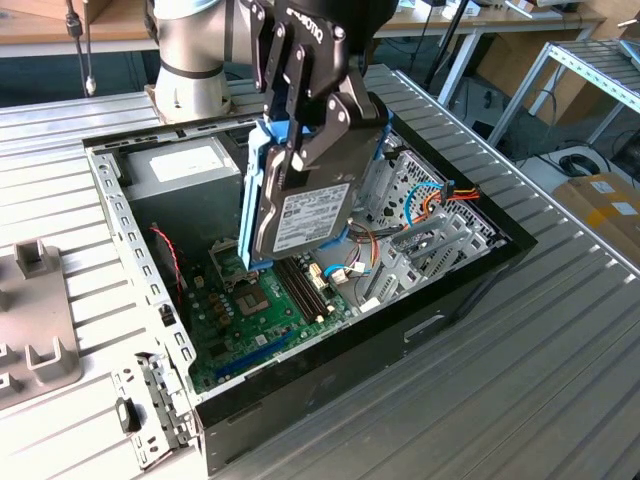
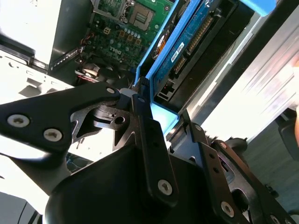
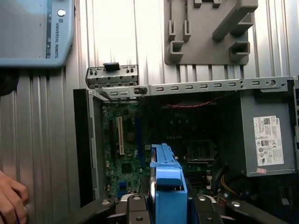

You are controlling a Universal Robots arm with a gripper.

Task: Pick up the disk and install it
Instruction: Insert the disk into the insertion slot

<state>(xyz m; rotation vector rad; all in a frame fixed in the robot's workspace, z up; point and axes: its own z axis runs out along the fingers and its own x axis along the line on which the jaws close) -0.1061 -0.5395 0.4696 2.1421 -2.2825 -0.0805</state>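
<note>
The disk (image 1: 305,215), a dark grey drive with a white label and a light blue bracket, hangs on edge above the open computer case (image 1: 470,285). My gripper (image 1: 312,125) is shut on its upper part, black fingers pressing both flat faces. In the second wrist view the fingers (image 2: 149,140) clamp the blue bracket of the disk (image 2: 187,51), with the green motherboard (image 2: 126,23) beyond it. In the first wrist view the blue bracket of the disk (image 3: 168,186) stands between the fingers, above the motherboard (image 3: 140,140).
A grey power supply box (image 1: 180,165) sits in the case's far corner. Coloured cables (image 1: 440,200) and metal drive bays lie at the exterior view's right. A grey fixture block (image 1: 35,330) rests on the ribbed table (image 1: 560,380). A hand (image 3: 9,200) is near the case.
</note>
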